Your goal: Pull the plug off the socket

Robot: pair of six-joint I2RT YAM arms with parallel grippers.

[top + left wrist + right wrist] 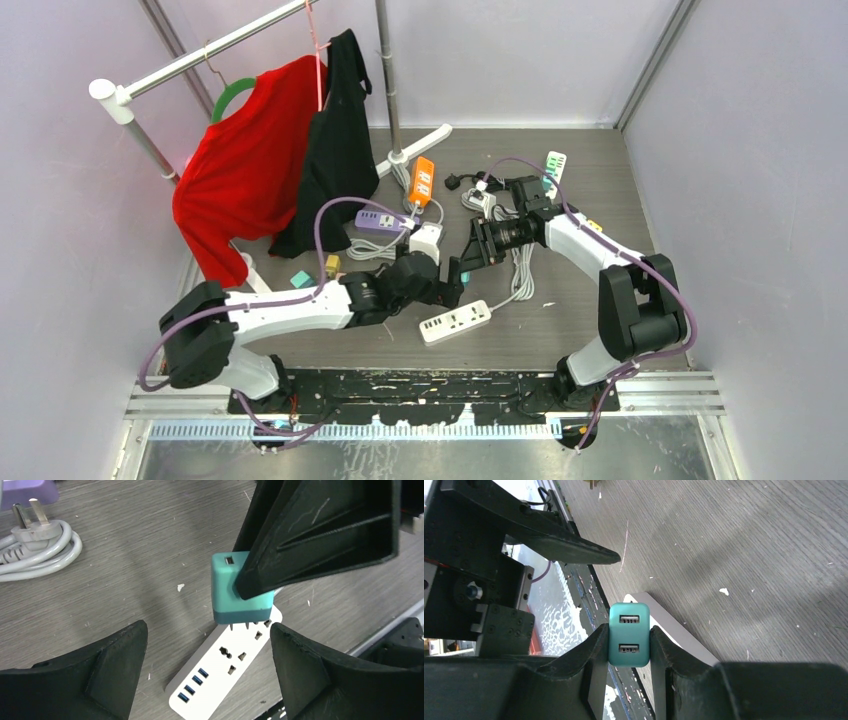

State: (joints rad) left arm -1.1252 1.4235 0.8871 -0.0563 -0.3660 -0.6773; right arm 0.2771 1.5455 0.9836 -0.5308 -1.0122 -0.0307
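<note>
Grey wood-grain table (pixel 130 555): your teal plug (pixel 240 592) hangs in the air, away from the sockets of the white power strip (pixel 220 675).
You can see its bare pins below the body, clear of the holes. Your right gripper (pixel 629 639) has its fingers pinched tight on the plug's two sides. Your left gripper (pixel 208 635) stands wide, holding nothing, with a finger on either side of the strip in its wrist view. A coiled grey cable (pixel 45 550) lies well apart.

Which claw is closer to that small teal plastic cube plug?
Right. The right claw is clamped on the teal plastic cube plug; the left claw stands open next to it, not touching.
</note>
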